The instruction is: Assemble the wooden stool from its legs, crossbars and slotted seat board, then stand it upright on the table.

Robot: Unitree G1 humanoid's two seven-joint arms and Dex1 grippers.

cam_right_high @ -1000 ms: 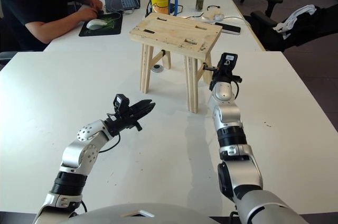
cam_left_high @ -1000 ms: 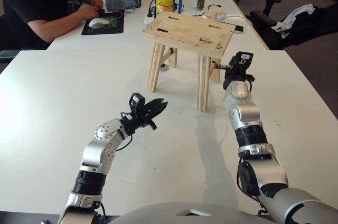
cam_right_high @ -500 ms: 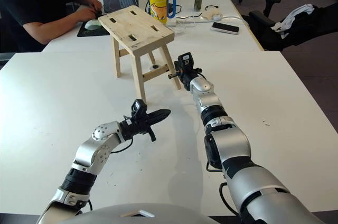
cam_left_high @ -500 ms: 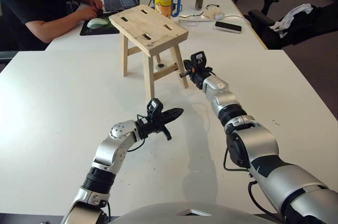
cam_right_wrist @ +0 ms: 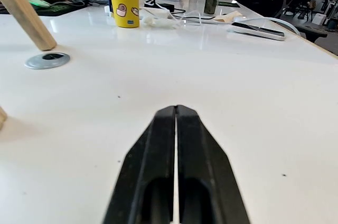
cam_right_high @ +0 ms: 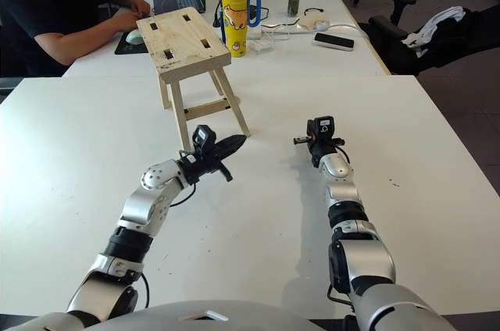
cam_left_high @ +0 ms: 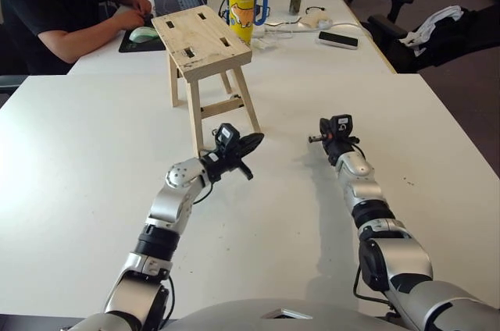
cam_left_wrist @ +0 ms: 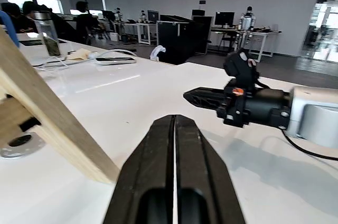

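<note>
Both the left gripper (cam_left_high: 256, 140) and the right gripper (cam_left_high: 312, 140) are pressed together on nothing, each a smooth black wedge tapering to a point. The stool (cam_left_high: 201, 32) stands upright on the glossy white table (cam_left_high: 78, 159): pale raw wood, a rectangular slotted seat, splayed square legs, a crossbar between them. The left gripper hangs just beside its near leg, the right well apart

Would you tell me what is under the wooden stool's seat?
Splayed wooden legs joined by a crossbar, and a round metal grommet in the white table beside one leg. The slotted seat board hides its underside and the leg joints.
</note>
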